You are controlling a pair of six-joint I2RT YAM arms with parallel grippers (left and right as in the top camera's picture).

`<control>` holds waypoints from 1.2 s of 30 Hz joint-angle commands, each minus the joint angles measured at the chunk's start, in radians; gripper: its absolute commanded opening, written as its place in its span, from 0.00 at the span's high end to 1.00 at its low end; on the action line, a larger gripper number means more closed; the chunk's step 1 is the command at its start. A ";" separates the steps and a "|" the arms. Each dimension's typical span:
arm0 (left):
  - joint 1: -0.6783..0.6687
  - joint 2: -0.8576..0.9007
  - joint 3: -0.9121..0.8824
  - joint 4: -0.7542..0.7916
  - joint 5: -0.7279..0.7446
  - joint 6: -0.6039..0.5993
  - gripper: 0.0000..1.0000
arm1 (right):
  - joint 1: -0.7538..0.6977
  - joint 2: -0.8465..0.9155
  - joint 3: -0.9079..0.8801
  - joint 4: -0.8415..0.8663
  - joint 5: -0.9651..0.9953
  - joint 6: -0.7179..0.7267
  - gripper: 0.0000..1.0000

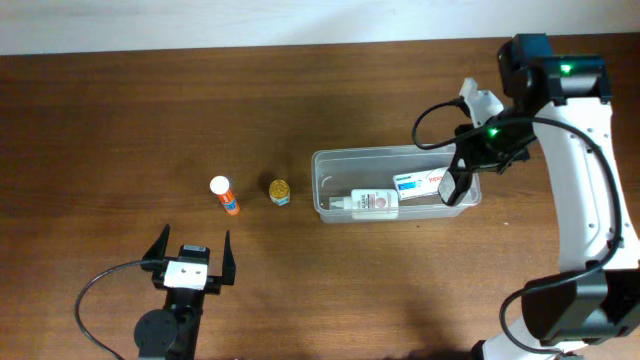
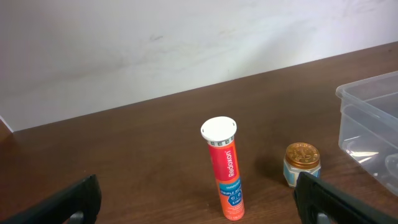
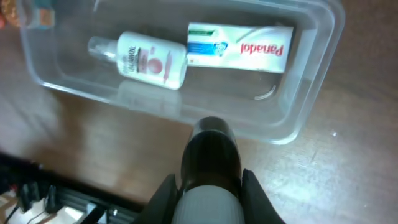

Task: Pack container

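Note:
The clear plastic container (image 1: 330, 160) sits right of the table's middle and holds a white spray bottle (image 1: 372, 201) and a white Panadol box (image 1: 420, 185). My right gripper (image 1: 452, 187) is shut on a dark bottle with a white ribbed cap (image 3: 210, 155) and holds it above the container's right end (image 3: 292, 127). An orange tube with a white cap (image 1: 225, 195) stands left of a small gold-lidded jar (image 1: 279, 190). My left gripper (image 1: 190, 255) is open and empty, in front of the tube (image 2: 225, 168) and the jar (image 2: 302, 163).
The container's corner (image 2: 367, 99) shows at the right of the left wrist view. A pale wall runs along the table's far edge. Black cables trail from both arms.

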 commanded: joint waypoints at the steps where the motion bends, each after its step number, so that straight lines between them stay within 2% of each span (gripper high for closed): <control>1: 0.006 -0.005 -0.002 -0.006 -0.004 0.016 0.01 | 0.005 -0.007 -0.020 0.063 0.018 0.007 0.85; 5: 0.006 -0.005 -0.002 -0.006 -0.004 0.016 0.01 | 0.005 -0.004 -0.023 0.154 0.019 0.007 0.84; 13: 0.006 -0.005 -0.002 -0.006 -0.004 0.016 0.01 | 0.005 -0.001 -0.038 0.166 0.108 0.006 0.84; 18: 0.006 -0.005 -0.002 -0.006 -0.004 0.016 0.01 | 0.005 -0.001 -0.130 0.201 0.116 0.007 0.84; 26: 0.006 -0.005 -0.002 -0.006 -0.004 0.016 0.01 | 0.005 -0.001 -0.272 0.365 0.116 0.008 0.84; 35: 0.006 -0.005 -0.002 -0.006 -0.004 0.016 0.01 | 0.005 -0.001 -0.328 0.410 0.117 0.040 0.84; 36: 0.006 -0.005 -0.002 -0.006 -0.004 0.016 0.01 | 0.005 -0.001 -0.328 0.410 0.123 0.035 0.80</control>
